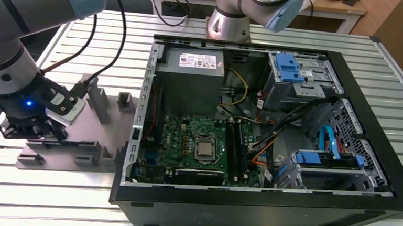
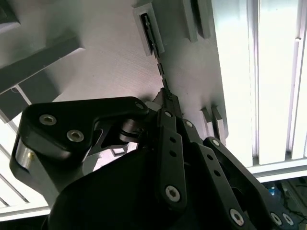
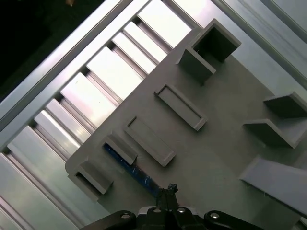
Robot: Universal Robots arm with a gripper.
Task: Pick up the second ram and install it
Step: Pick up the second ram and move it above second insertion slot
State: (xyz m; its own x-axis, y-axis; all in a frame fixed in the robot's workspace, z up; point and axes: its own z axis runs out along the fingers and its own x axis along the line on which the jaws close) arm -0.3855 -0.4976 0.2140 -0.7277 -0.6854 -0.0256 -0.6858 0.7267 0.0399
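Observation:
The second ram (image 3: 128,166) is a thin dark strip standing on edge in a slot of the grey fixture plate (image 3: 225,143). In the second wrist view the ram (image 2: 158,62) runs edge-on from a slotted holder down towards my fingertips. My gripper (image 2: 166,101) has its black fingers drawn together by the ram's near end, also seen in the first wrist view as the gripper (image 3: 169,190). In the exterior view the gripper (image 1: 36,130) is low over the fixture plate (image 1: 80,150), at the exterior view's left of the computer case, and it hides part of the ram.
The open computer case (image 1: 364,202) lies at the exterior view's right of the plate, with the green motherboard (image 1: 179,138), its memory slots (image 1: 236,146), the processor (image 1: 204,149) and loose cables. Tall posts (image 1: 97,101) rise from the plate near my wrist. Everything rests on a slatted aluminium table (image 1: 1,185).

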